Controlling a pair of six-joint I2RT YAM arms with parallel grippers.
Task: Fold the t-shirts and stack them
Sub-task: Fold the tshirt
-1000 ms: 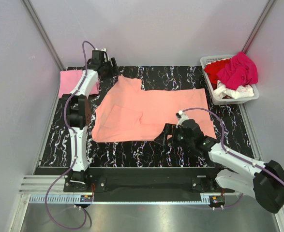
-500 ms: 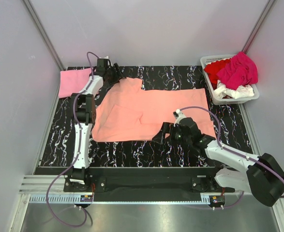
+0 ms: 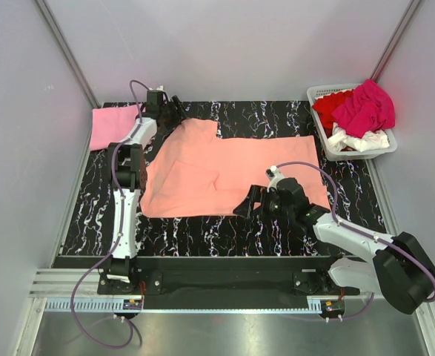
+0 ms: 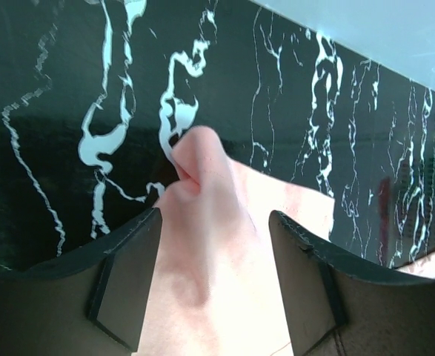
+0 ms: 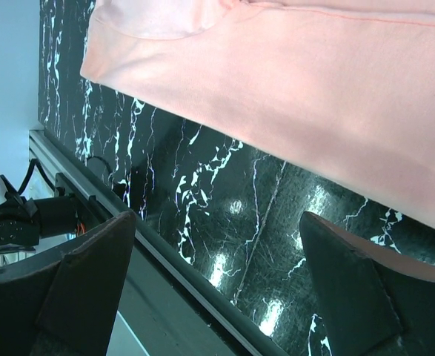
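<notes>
A salmon-orange t-shirt [image 3: 232, 167] lies spread on the black marbled table. My left gripper [image 3: 174, 111] is at the shirt's far left sleeve. In the left wrist view the gripper [image 4: 213, 219] is open, with the bunched sleeve cloth [image 4: 210, 252] lying between its jaws. My right gripper [image 3: 247, 206] is open and empty, low over the table just outside the shirt's near edge. The right wrist view shows the gripper [image 5: 217, 219] over bare table, with the shirt's edge [image 5: 313, 81] beyond the fingers. A folded light pink t-shirt [image 3: 112, 126] lies at the far left.
A white slatted basket [image 3: 317, 93] at the far right holds a magenta shirt [image 3: 365, 107], a red shirt [image 3: 327, 107] and a white shirt [image 3: 358, 139]. The table's near edge and a metal rail [image 5: 165, 259] lie close under my right gripper.
My left gripper has lowered onto the shirt's sleeve. My right gripper has barely moved at the shirt's near edge.
</notes>
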